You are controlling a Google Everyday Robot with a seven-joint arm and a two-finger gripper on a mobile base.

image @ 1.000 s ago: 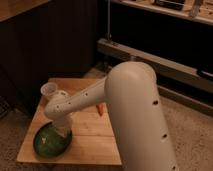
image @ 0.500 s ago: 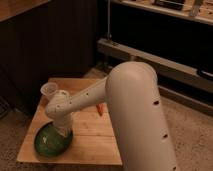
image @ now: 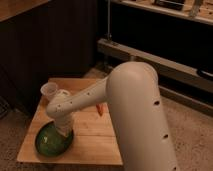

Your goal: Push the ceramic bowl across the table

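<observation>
The dark-green ceramic bowl (image: 51, 141) sits near the front left corner of the light wooden table (image: 95, 137). My white arm reaches down from the right, and its gripper (image: 63, 131) is at the bowl's far right rim, hidden behind the wrist. The bowl looks upright and flat on the table top.
A small translucent plastic cup (image: 49, 91) stands at the table's back left. A small orange object (image: 99, 108) lies on the table beside my arm. A dark cabinet (image: 55, 45) stands behind the table, and a low shelf rail (image: 165, 65) runs at the right.
The bowl and the gripper have barely moved.
</observation>
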